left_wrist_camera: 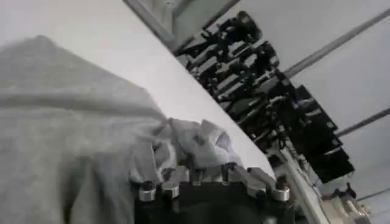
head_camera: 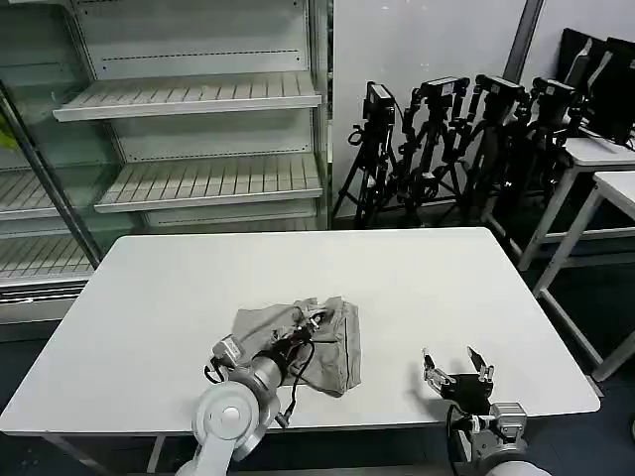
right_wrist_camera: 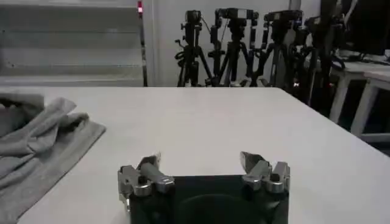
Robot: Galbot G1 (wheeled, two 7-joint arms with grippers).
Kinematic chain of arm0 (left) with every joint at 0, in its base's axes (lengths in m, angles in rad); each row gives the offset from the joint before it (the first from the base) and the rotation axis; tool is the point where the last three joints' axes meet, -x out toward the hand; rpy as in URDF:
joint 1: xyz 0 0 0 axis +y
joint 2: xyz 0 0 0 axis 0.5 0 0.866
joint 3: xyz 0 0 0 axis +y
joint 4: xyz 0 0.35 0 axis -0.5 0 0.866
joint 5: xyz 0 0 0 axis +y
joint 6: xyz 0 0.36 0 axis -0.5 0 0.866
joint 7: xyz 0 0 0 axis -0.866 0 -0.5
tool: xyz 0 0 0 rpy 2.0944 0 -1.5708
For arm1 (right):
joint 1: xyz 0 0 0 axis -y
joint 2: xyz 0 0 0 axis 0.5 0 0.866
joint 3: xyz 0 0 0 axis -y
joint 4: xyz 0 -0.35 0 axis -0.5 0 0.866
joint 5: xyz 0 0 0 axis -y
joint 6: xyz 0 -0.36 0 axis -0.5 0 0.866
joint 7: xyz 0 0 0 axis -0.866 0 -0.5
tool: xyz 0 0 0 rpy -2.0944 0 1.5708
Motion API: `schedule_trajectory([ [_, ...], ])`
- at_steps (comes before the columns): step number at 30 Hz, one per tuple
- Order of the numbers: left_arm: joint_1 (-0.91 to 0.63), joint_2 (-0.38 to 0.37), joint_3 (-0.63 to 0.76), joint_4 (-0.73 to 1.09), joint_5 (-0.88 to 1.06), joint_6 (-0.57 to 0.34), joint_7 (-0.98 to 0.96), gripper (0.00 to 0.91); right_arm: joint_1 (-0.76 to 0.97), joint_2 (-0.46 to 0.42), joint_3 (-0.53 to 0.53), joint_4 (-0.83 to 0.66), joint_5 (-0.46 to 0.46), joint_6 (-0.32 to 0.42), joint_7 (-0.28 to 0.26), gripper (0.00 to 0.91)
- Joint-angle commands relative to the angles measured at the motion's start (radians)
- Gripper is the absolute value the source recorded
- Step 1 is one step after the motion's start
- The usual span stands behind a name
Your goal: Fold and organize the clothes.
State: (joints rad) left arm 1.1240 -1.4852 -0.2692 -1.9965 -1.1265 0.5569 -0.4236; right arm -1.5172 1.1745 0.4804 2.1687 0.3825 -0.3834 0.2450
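— While the T-shirt (head_camera: 303, 342) lies bunched in a loose heap on the near half of the white table (head_camera: 179, 288), how is it entered?

— Item one: light grey T-shirt, soft fabric, crumpled, no flat panel or sleeve laid out. Position: left of centre, close to the front edge. No chest print is legible among the folds.

— And the left gripper (head_camera: 310, 322)?

— Item two: left gripper, reaching across the heap, fingers open above a gathered ridge of cloth near the top of the pile. The left wrist view shows fabric puckered beyond the fingertips (left_wrist_camera: 183, 173).

— The right gripper (head_camera: 457, 370)?

— Item three: right gripper, low over bare table near the front right, well apart from the shirt, jaws spread, carrying nothing. Its wrist view shows the shirt's edge (right_wrist_camera: 42, 140) off to one side.

— Step in hand?

— By my reading, the opening stage: the open left gripper is backing away from the heap. No fold looks made yet.

— What does the next move call for?

— Likely the left gripper drawing back empty, with the right gripper staying where it is. The fabric is limp, so a single pinch may only pull the whole heap along rather than unfurl it.
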Motion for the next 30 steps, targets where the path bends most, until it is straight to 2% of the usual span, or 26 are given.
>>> schedule_trajectory([
  [1,0.018,0.049,0.018,-0.163,0.032,0.000,0.006,0.907,-0.001,0.001,-0.001,0.001,-0.002,-0.001,0.001,0.907],
  [11,0.108,0.162,-0.134,-0.295,-0.072,0.019,0.009,0.907,0.021,0.018,-0.026,-0.016,-0.013,-0.003,0.000,0.907],
  [14,0.128,0.209,-0.187,-0.269,-0.038,0.020,0.026,0.907,0.027,0.024,-0.030,-0.017,-0.015,-0.003,-0.001,0.907],
  [18,0.150,0.282,-0.221,-0.182,0.107,0.019,0.073,0.907,0.028,0.025,-0.028,-0.020,-0.015,-0.002,-0.003,0.907],
  [22,0.168,0.294,-0.207,-0.141,0.112,0.020,0.088,0.907,0.025,0.028,-0.025,-0.021,-0.016,-0.001,-0.004,0.907],
  [25,0.157,0.281,-0.195,-0.086,0.211,0.018,0.123,0.907,0.024,0.029,-0.022,-0.020,-0.017,-0.001,-0.004,0.907],
  [30,0.142,0.303,-0.219,-0.006,0.271,0.002,0.164,0.907,0.016,0.017,-0.009,-0.015,-0.015,0.000,-0.005,0.907],
])
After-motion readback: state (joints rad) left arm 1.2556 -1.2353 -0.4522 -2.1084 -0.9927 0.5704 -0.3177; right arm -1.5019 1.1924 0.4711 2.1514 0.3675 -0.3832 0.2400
